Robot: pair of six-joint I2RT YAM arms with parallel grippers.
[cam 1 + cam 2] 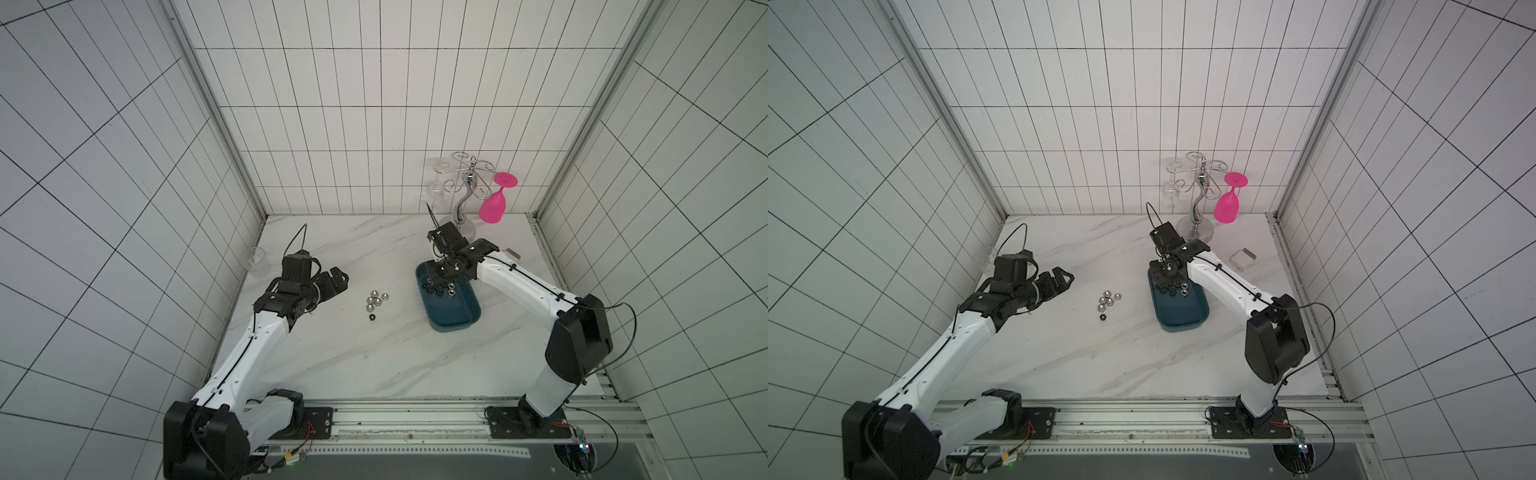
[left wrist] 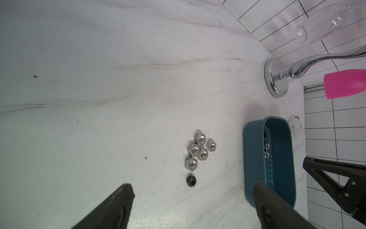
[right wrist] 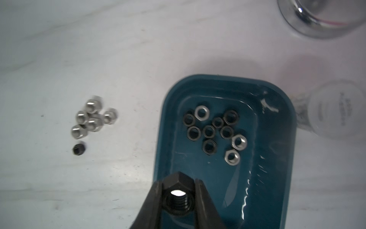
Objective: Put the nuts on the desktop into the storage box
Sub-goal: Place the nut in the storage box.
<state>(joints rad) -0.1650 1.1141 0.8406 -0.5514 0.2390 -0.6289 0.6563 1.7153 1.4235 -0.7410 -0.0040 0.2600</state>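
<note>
There's the right gripper (image 3: pixel 178 181) above the storage box (image 3: pixel 163 128) rim, jaws clamped on 1 black nut (image 3: pixel 178 200). Lying in the box already: 7 black nuts (image 3: pixel 209 131) and 3 silver nuts (image 3: pixel 202 113). Out on the desktop (image 3: pixel 118 49), 5 silver ones (image 3: pixel 93 124) huddle together, 1 black straggler (image 3: pixel 79 149) just beside. The left gripper (image 1: pixel 340 279) hangs wide open, empty.

A chrome rack (image 1: pixel 464 203) stands at the back, with a pink glass (image 1: pixel 492 208) and a clear glass (image 1: pixel 435 189) hanging inverted from it. A small clear cup (image 1: pixel 1244 259) lies nearby.
</note>
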